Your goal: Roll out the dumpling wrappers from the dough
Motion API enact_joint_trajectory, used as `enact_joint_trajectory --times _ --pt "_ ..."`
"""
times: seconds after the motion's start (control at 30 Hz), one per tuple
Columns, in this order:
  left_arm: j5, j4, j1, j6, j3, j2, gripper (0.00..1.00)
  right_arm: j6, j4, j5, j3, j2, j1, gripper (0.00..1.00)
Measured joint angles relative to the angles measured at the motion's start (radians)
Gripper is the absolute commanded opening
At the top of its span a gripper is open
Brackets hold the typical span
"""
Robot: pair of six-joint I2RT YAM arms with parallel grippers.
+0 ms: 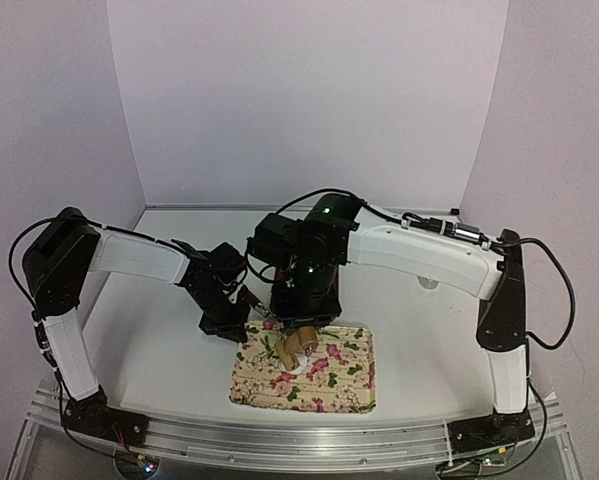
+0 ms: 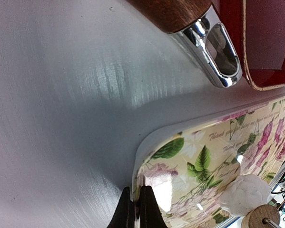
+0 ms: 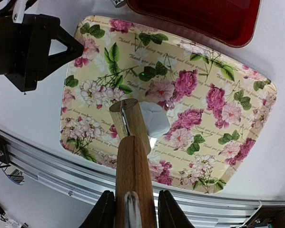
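Observation:
A white lump of dough [image 3: 155,119] lies near the middle of the floral tray [image 3: 237,76]. No flat dumpling wrappers are in view. My right gripper [image 3: 135,200] is shut on the wooden handle of a small rolling pin [image 3: 132,161], whose roller [image 3: 128,118] rests against the dough's left side. My left gripper [image 2: 136,195] is shut on the rim of the floral tray [image 2: 147,142] at its corner. From above, the left gripper [image 1: 241,328] sits at the tray's far-left corner and the right gripper [image 1: 304,322] hangs over the dough [image 1: 301,362].
A red tray [image 3: 199,19] lies just beyond the floral tray. Beside the red tray [image 2: 270,47] lies a tool with a brown wooden handle and a chrome end [image 2: 216,47]. The aluminium rail [image 1: 309,440] runs along the table's near edge.

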Motion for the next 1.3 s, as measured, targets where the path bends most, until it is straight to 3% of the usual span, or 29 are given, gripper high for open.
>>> enact_joint_trajectory --times 1.3 --pt "-0.001 0.002 0.007 0.001 0.000 0.001 0.00 -0.004 0.146 0.032 -0.221 -0.100 0.006 0.00"
